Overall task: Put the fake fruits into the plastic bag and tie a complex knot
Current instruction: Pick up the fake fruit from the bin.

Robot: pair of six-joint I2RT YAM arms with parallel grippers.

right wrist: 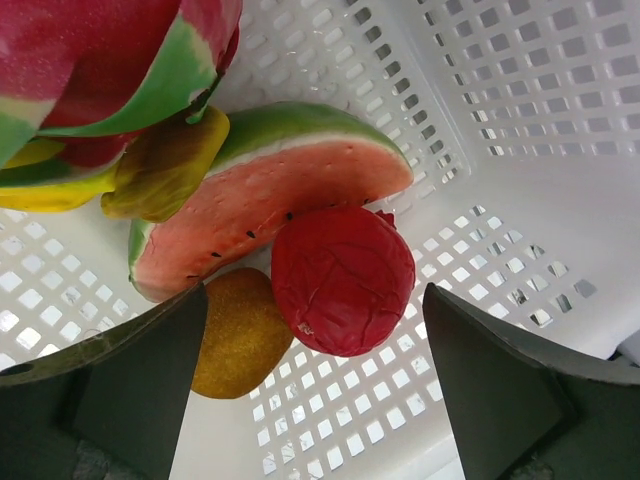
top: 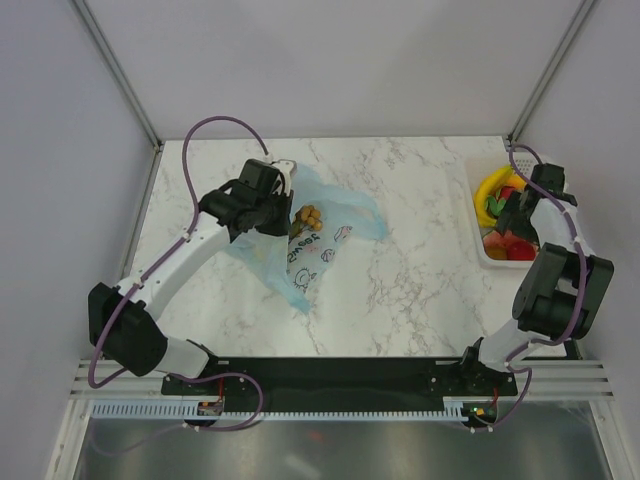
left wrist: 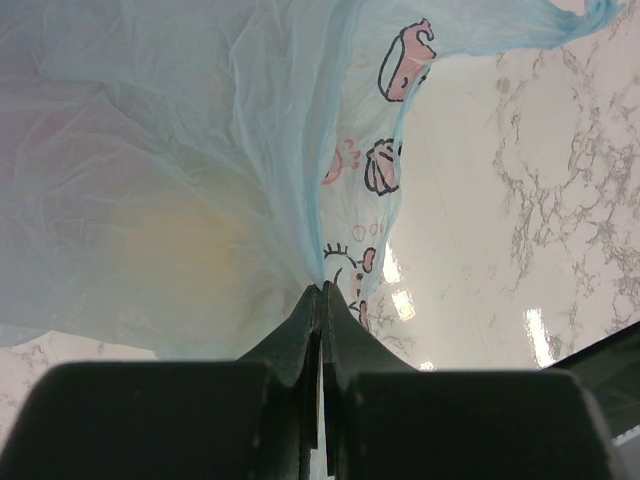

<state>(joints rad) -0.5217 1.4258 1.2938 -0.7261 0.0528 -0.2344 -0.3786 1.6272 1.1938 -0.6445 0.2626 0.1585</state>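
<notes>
Left gripper (left wrist: 322,292) is pinched shut on a gathered fold of the plastic bag (top: 312,248), over the left-centre of the marble table (top: 430,280). In the wrist view the film fans out from the fingertips. The bag lies crumpled with its white doodle panel up and blue film trailing to the right. Tan cluster (top: 311,215) is in the bag, just beside the gripper. The rest of the fake fruits (top: 505,245) are well apart, in the white mesh basket (top: 477,215) at the table's right edge. Right gripper (right wrist: 318,335) hangs inside the basket, fingers spread wide, holding nothing. Between the fingers is a red ball (right wrist: 343,280), touching the watermelon slice (right wrist: 270,190) above it and a brownish-yellow fruit (right wrist: 240,335) to its left. Dragon fruit (right wrist: 110,60) is at top left of that view, and a yellow banana (top: 495,185) is at the basket's far end.
</notes>
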